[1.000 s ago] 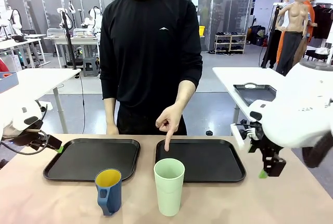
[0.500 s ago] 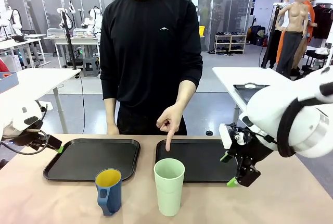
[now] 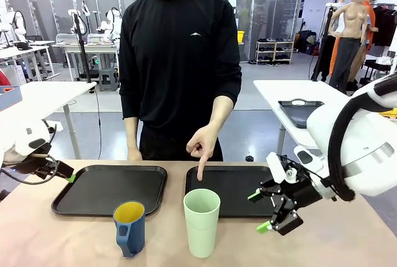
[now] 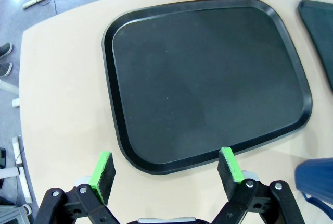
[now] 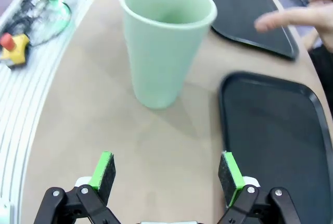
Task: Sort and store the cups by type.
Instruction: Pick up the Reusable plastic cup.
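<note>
Near edge of table [image 3: 62, 242]: dark blue mug [image 3: 129, 227] and mint-green tumbler [image 3: 201, 221], both upright, close but apart.
Right gripper [image 3: 260, 212]: jaws wide, empty, near tumbler's side.
Risk: tall, light tumbler tips if one finger strikes wall off-centre. Sideways shove could send it into mug.
Left gripper [image 4: 166, 166]: wide, empty, at near edge of left tray [image 3: 108, 187].
Farther: person's hand [image 3: 201, 146] points down at right tray [image 3: 242, 189]. Collision risk if tumbler goes there.
</note>
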`<state>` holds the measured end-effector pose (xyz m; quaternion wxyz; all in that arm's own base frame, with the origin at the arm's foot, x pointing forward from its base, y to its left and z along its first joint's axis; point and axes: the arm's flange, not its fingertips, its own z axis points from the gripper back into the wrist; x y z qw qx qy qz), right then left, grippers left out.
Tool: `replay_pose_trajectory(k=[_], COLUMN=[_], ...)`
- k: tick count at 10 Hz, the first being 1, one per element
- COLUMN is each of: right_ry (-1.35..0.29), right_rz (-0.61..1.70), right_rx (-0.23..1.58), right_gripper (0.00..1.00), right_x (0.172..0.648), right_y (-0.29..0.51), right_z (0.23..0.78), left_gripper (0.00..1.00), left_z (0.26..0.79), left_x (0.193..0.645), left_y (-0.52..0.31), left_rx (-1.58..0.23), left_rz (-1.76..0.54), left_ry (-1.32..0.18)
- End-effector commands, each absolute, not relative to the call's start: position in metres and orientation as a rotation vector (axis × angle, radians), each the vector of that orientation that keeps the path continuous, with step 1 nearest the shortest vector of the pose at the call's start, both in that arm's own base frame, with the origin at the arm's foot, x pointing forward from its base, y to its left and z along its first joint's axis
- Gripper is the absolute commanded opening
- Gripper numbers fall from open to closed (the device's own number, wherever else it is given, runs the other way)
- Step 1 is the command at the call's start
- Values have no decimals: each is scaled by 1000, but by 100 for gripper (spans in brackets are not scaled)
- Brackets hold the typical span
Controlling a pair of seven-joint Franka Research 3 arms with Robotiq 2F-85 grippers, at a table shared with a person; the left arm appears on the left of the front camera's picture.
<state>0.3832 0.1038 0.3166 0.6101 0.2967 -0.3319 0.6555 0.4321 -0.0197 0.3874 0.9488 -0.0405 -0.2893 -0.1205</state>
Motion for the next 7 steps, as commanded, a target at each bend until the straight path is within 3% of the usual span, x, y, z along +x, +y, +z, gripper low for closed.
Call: replay_pose_trajectory(k=[1,4,7], right_ry=[-785,-832,-767], right_rz=[1486,1417,1462], right_rx=[784,865,836], right_gripper=[100,100,100], right_x=[379,382,376], right_y=[105,111,108], right_z=[293,289,292], left_gripper=[100,100,100], left_z=[388,388,388], left_x=[432,432,432], left_y=[-20,-20,-20], left_rx=[-83,-83,-83], left_rz=[-245,-245,-245], left_ry=[-591,-591,-591])
